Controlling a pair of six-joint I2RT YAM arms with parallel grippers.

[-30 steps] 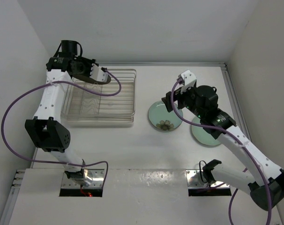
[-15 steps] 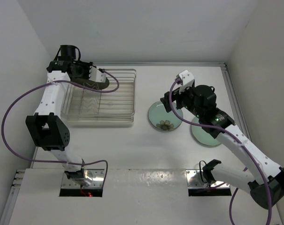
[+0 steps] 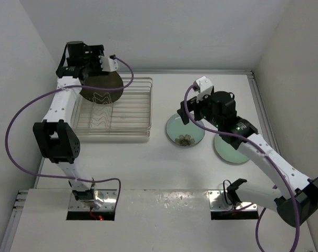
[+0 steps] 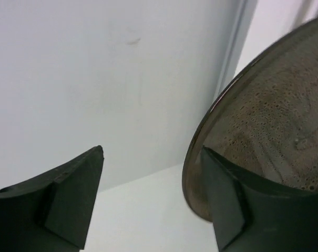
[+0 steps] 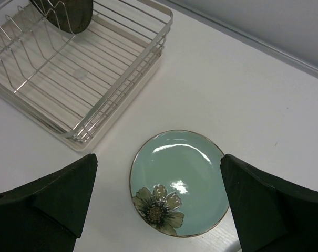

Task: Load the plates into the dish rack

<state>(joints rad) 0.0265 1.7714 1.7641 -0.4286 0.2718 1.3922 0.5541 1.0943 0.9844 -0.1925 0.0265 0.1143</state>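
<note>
Right gripper (image 5: 157, 157), jaws apart, directly above the flowered plate (image 5: 177, 181). Left gripper (image 4: 152, 149), jaws apart, beside the racked brown plate (image 4: 274, 131).

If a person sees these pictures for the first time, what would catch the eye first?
The dark brown plate stands on edge in the far left corner of the dish rack, with the open left gripper right beside it. On the table to the rack's right lies a mint-green plate with a flower mark, and the open right gripper hangs above it.
</note>
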